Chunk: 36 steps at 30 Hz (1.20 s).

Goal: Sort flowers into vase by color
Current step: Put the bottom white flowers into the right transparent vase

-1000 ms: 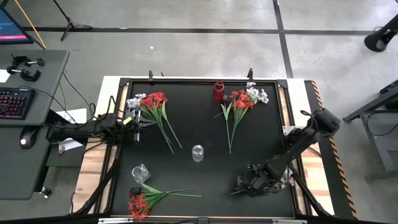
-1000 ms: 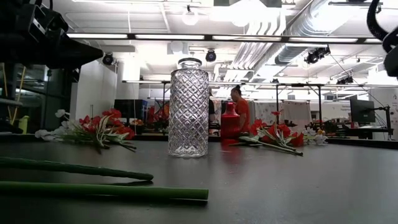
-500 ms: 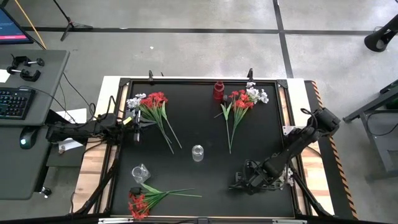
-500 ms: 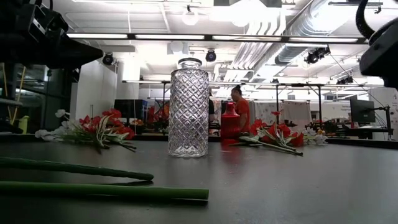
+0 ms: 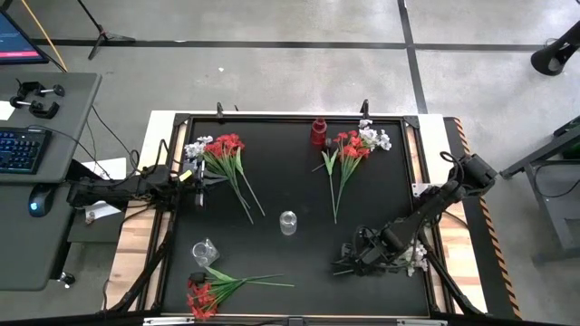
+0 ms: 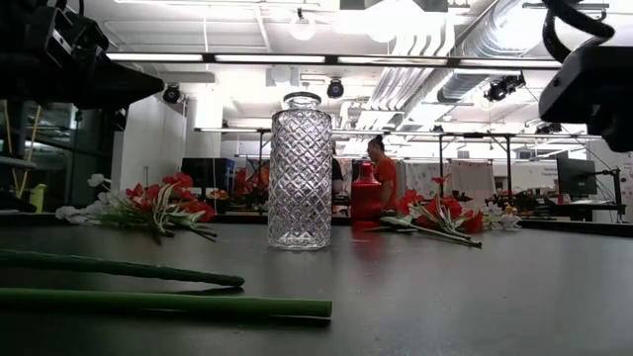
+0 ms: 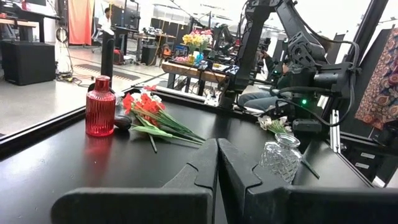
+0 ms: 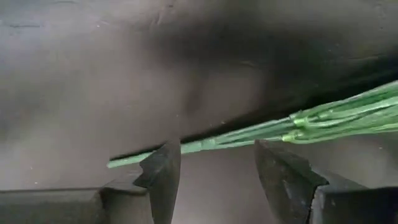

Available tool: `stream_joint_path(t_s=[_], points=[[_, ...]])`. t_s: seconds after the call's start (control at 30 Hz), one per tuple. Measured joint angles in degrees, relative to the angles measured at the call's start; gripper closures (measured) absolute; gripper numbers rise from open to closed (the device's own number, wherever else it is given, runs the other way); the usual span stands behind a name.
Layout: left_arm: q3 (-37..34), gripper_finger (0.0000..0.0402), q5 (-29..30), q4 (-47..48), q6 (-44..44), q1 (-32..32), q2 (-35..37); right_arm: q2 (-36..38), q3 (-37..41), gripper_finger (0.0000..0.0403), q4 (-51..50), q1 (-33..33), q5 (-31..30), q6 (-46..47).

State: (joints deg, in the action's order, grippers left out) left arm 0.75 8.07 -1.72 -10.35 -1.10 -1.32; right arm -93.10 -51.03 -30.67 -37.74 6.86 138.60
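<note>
A bunch of white flowers [image 5: 416, 263] lies near the table's front right, with its green stems [image 5: 341, 270] pointing left. My right gripper [image 5: 353, 261] points steeply down over those stems and is open. In the right wrist view the stems [image 8: 323, 115] run across the gap between its fingers [image 8: 214, 149]. Whether a finger touches them I cannot tell. Mixed red and white bunches lie at the far left [image 5: 217, 152] and far right [image 5: 356, 145]. A red bunch [image 5: 203, 294] lies at the near left. A clear vase [image 5: 288, 222] stands mid-table. My left gripper [image 5: 200, 186] waits shut at the left edge.
A small red vase [image 5: 318, 132] stands at the far edge beside the right bunch. A second clear vase [image 5: 205, 251] is at the near left. In the low view, two long green stems [image 6: 168, 302] lie in the foreground before the tall clear vase [image 6: 300, 170].
My right gripper has shifted a little toward the table's left and far side, staying open over the stems. Its arm has moved off the white blooms, which now show more. In the low view the right arm has come further in at the top right.
</note>
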Motion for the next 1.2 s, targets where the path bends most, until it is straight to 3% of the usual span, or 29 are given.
stream_joint_path(t_s=[0.2,1.2], points=[[0.0,0.0402,0.0,0.0,0.0,0.0,0.0,0.0,0.0,0.0208,0.04,-0.63,2.68,0.28],[0.0,0.0402,0.0,0.0,0.0,-0.01,0.0,-0.94,0.11,0.0208,-3.19,2.02,3.86,0.1]])
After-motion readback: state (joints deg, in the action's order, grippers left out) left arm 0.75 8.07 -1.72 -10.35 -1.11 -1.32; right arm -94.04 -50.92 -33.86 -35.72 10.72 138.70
